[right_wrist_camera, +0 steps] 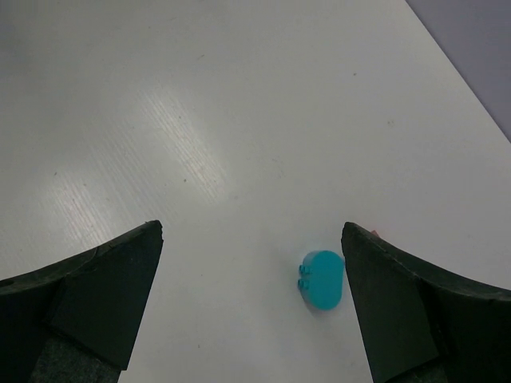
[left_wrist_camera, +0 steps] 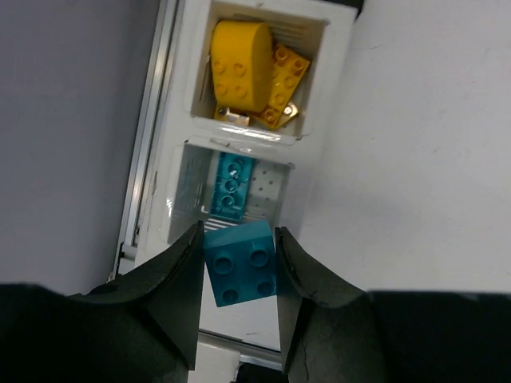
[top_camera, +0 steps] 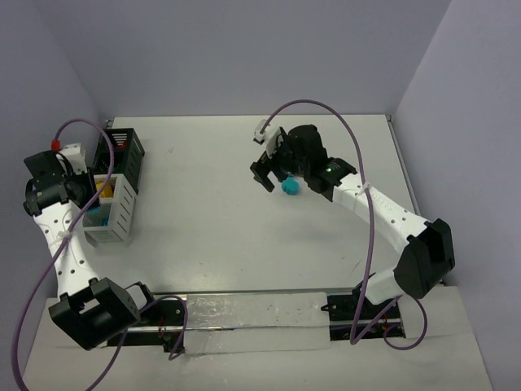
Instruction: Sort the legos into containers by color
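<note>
The left gripper (left_wrist_camera: pixel 238 241) pinched a cyan brick (left_wrist_camera: pixel 241 275) above the near compartment of the white bin (left_wrist_camera: pixel 180 104) — best released squarely over that opening — while the right gripper (right_wrist_camera: pixel 251 231), fingers spread wide, hovered over a rounded cyan piece (right_wrist_camera: pixel 323 281) on the table (right_wrist_camera: pixel 200 120).

Square cyan brick (left_wrist_camera: pixel 240 262) held over the white container (left_wrist_camera: pixel 239 142), whose separate compartments hold yellow legos (left_wrist_camera: pixel 243 68) and a long cyan brick (left_wrist_camera: pixel 231 185); rounded cyan piece (right_wrist_camera: pixel 323 280) lies on the surface (right_wrist_camera: pixel 200 120).
</note>
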